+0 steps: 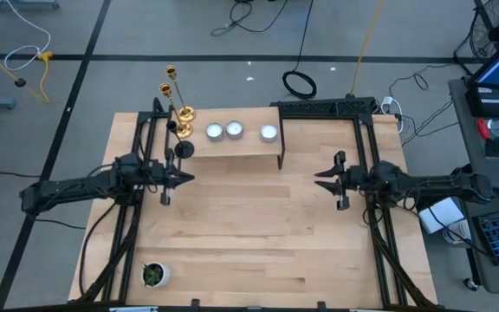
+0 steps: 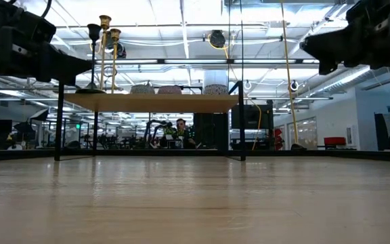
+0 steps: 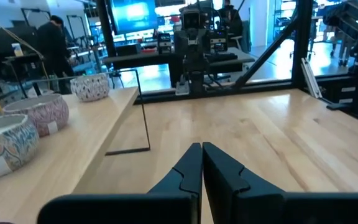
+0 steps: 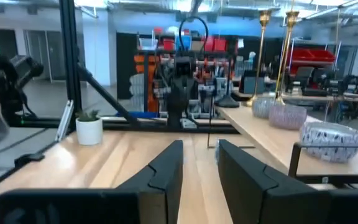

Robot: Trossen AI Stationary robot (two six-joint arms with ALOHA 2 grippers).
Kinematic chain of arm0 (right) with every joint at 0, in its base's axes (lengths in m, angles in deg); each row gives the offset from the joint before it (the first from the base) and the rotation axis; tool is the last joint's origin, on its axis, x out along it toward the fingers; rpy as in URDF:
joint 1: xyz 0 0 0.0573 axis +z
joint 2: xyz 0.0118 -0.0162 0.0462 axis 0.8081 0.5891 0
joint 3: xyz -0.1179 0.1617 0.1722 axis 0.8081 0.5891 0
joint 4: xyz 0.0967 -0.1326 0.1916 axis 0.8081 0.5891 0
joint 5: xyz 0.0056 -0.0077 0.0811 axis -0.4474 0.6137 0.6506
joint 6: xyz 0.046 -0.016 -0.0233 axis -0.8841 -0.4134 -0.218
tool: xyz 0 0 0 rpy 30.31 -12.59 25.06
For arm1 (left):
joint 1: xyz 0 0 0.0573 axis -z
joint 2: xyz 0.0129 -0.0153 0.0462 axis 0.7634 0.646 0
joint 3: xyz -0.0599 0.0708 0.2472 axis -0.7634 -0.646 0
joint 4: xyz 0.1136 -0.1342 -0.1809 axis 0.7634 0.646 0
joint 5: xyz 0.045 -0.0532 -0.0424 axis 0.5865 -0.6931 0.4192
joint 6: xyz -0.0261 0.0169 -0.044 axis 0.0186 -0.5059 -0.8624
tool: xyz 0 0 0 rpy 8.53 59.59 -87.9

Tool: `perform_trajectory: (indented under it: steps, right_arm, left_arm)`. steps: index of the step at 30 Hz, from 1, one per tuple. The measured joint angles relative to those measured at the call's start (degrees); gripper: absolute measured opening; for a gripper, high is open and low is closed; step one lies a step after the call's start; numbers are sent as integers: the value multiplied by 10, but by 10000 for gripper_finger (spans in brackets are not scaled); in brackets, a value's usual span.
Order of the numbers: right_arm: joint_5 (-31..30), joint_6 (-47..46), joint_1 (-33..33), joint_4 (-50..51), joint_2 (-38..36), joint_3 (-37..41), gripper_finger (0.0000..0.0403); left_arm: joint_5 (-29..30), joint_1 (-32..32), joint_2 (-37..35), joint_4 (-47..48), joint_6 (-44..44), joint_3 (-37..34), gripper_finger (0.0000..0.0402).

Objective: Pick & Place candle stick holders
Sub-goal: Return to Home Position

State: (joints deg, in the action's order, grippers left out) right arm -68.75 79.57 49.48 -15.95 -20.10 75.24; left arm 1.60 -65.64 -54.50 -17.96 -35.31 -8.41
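Observation:
Two slim gold candlesticks [image 1: 180,102] and a shorter black one [image 1: 183,147] stand by their round bases on the left end of a raised wooden shelf [image 1: 241,147]. Three small round cups [image 1: 214,131], [image 1: 234,130], [image 1: 268,133] sit in a row on the same shelf. The left wrist view shows the cups [image 3: 39,113]. The right wrist view shows the gold candlesticks [image 4: 263,56]. My left gripper [image 1: 183,178] hovers shut and empty just near of the shelf's left end. My right gripper [image 1: 320,179] hovers open and empty to the right of the shelf.
A small green plant in a white pot [image 1: 154,275] stands at the table's near left corner. The shelf rests on thin black legs [image 3: 145,121]. Black frame rails [image 1: 327,108] run along the far right. Bare wood [image 1: 249,217] lies between the two grippers.

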Motion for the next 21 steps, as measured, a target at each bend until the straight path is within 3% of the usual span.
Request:
perform_trajectory:
  steps: [13,21]
  right_arm:
    - [0,13,0,-3,0,2,98]
    - [0,13,0,-3,0,2,98]
  left_arm:
    - [-3,0,1,4,0,-6,19]
    - [-5,0,1,1,-59,-6,19]
